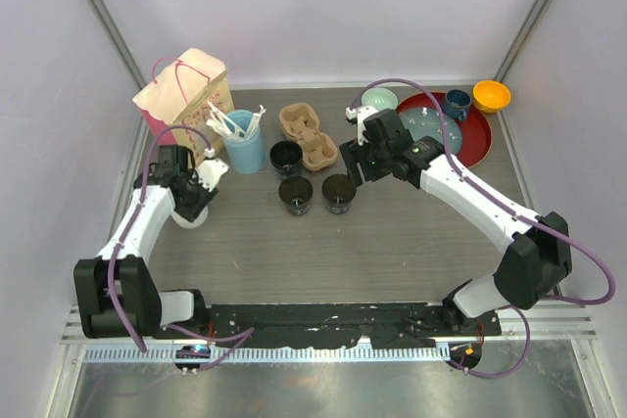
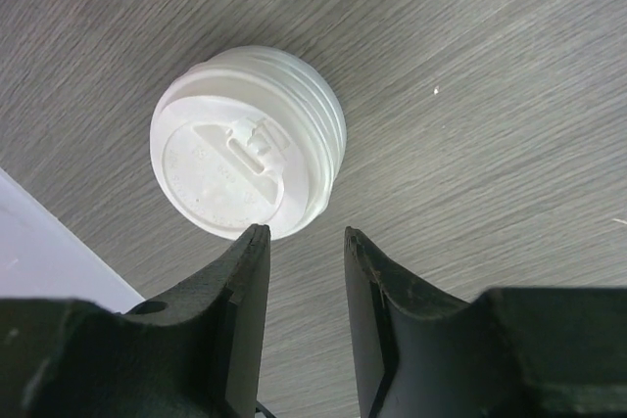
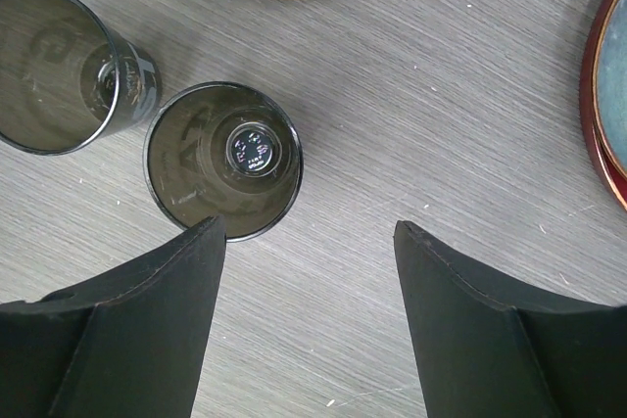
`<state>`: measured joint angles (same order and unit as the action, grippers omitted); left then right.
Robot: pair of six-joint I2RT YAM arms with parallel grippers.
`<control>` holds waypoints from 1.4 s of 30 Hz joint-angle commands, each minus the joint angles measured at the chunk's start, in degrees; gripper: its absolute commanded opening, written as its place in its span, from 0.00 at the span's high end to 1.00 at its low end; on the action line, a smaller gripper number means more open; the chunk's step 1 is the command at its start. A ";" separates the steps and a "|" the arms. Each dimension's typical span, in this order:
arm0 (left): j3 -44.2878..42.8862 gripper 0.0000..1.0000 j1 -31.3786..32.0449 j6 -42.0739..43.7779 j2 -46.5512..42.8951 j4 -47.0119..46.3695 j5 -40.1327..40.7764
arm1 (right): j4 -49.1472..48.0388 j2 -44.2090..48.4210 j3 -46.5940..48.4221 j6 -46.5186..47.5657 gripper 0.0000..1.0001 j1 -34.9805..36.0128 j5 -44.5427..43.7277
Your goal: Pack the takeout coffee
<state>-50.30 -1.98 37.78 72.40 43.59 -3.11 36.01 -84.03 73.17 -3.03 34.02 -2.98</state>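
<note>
Right claw (image 3: 309,227) spread over an open black cup (image 3: 223,159) on the surface, just robot-side of the cardboard carrier (image 1: 309,134). Left claw (image 2: 306,237) parted and empty at the near edge of the lid stack (image 2: 250,144). Smooth, tinted glass or plastic, so I'd grip mid-wall, gently.

Overhead view; two downward wrist close-ups

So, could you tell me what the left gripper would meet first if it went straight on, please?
Probably the stack of white sip lids: the left gripper points at its near edge. Depth is unclear, so possibly the table beside it instead.
</note>
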 commanded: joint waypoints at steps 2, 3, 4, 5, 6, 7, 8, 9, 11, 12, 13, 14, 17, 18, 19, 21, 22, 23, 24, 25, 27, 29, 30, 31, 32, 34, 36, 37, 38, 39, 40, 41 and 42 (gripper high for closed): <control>-0.15 0.61 -0.31 0.89 2.56 -3.77 -0.50 | -2.08 0.97 -0.22 1.18 0.25 0.17 -2.29; -0.06 0.62 -0.31 0.63 2.83 -4.13 -0.31 | -2.08 0.62 -0.30 1.18 0.25 0.17 -2.29; -0.14 0.62 -0.39 0.54 3.09 -4.65 -0.31 | -2.08 0.53 -0.22 1.18 0.25 0.17 -2.20; -0.32 0.62 -0.31 0.54 3.36 -5.18 -0.92 | -2.08 0.36 -0.22 1.09 0.25 0.17 -2.03; -0.58 0.62 -0.31 0.45 3.80 -5.01 -1.45 | -2.08 0.27 -0.13 1.18 0.25 0.17 -1.94; -0.85 0.62 -0.31 0.45 4.24 -4.84 -1.98 | -2.08 0.01 -0.13 1.18 0.25 0.17 -2.03; -1.37 0.63 -0.31 0.45 4.50 -4.40 -2.51 | -2.08 0.01 -0.13 1.18 0.25 0.17 -2.11; -1.46 0.63 -0.31 0.37 5.11 -4.57 -2.60 | -2.08 0.01 -0.13 1.18 0.25 0.17 -2.29; -1.64 0.65 -0.31 0.36 5.73 -5.45 -2.07 | -2.08 -0.08 -0.13 1.36 0.25 0.08 -2.20; -1.73 0.66 -0.39 0.28 6.34 -5.62 -1.37 | -2.08 -0.08 -0.13 1.36 0.25 0.17 -2.29; -1.99 0.67 -0.31 0.19 6.78 -5.62 -1.37 | -2.00 -0.26 -0.13 1.27 0.25 0.17 -2.20; -2.51 0.67 -0.31 0.10 7.22 -5.36 -1.45 | -2.08 -0.35 -0.13 1.27 0.25 0.17 -2.12; -3.48 0.70 -0.39 -0.16 8.37 -4.40 -1.37 | -1.91 -0.87 -0.04 1.44 0.25 0.17 -2.03; -3.66 0.71 -0.39 -0.25 8.63 -4.39 -0.93 | -1.82 -1.05 0.05 1.45 0.25 0.17 -2.03; -3.66 0.71 -0.31 -0.25 8.63 -4.57 -0.93 | -1.65 -1.05 0.13 1.45 0.25 0.17 -1.94; -3.66 0.74 -0.39 -0.25 8.63 -4.75 -1.10 | -1.64 -1.22 0.13 1.36 0.25 0.17 -1.76; -3.75 0.76 -0.22 -0.25 8.55 -4.66 -1.37 | -1.64 -1.14 0.13 1.44 0.25 0.17 -1.68; -3.75 0.79 -0.31 -0.25 8.46 -4.57 -1.45 | -1.56 -1.22 0.13 1.36 0.25 0.17 -1.67; -3.92 0.81 -0.31 -0.25 8.55 -4.57 -1.46 | -1.73 -1.22 0.13 1.53 0.25 0.08 -1.67; -3.75 0.83 -0.31 -0.25 8.55 -4.57 -1.63 | -1.56 -1.22 0.13 1.53 0.25 0.08 -1.59; -3.84 0.92 -0.31 -0.25 8.55 -4.31 -1.54 | -1.56 -1.22 0.22 1.53 0.25 0.08 -1.59; -4.10 0.99 -0.31 -0.34 8.37 -3.61 -1.72 | -1.47 -1.23 0.22 1.62 0.25 0.17 -1.41; -4.19 1.00 -0.39 -0.34 8.28 -3.34 -1.89 | -1.47 -1.14 0.22 1.71 0.25 0.17 -1.24; -4.45 1.00 -0.31 -0.34 8.28 -2.99 -1.98 | -1.47 -1.14 0.22 1.62 0.25 0.17 -1.06; -4.54 1.00 -0.31 -0.43 8.02 -2.81 -2.07 | -1.47 -1.22 0.14 1.71 0.25 0.17 -1.06; -4.89 1.00 -0.31 -0.69 7.67 -2.11 -2.25 | -1.47 -1.22 0.13 1.62 0.25 0.17 -1.15; -5.33 1.00 -0.31 -1.13 7.32 -1.50 -2.69 | -1.47 -1.22 0.13 1.62 0.25 0.17 -1.23; -5.42 1.00 -0.31 -1.22 7.05 -1.49 -2.60 | -1.47 -1.22 0.13 1.62 0.25 0.08 -1.15; -5.33 1.00 -0.31 -1.22 6.44 -1.49 -2.86 | -1.47 -1.22 0.13 1.71 0.25 0.17 -1.15; -5.07 1.00 -0.31 -1.04 6.26 -1.76 -2.86 | -1.38 -1.22 0.22 1.71 0.25 0.08 -1.15; -4.89 1.00 -0.31 -0.87 6.17 -2.02 -2.60 | -1.38 -1.22 0.14 1.62 0.25 0.17 -1.15; -4.54 0.97 -0.31 -0.78 6.00 -2.98 -1.64 | -1.38 -1.14 0.13 1.71 0.25 0.17 -1.15; -3.93 0.95 -0.31 -0.78 6.17 -3.60 -0.85 | -1.38 -1.22 0.13 1.71 0.25 0.17 -1.06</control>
<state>-53.49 -2.02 37.50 80.31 41.21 -4.38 35.79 -85.54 72.73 -1.93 34.02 -4.38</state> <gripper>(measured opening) 0.022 0.748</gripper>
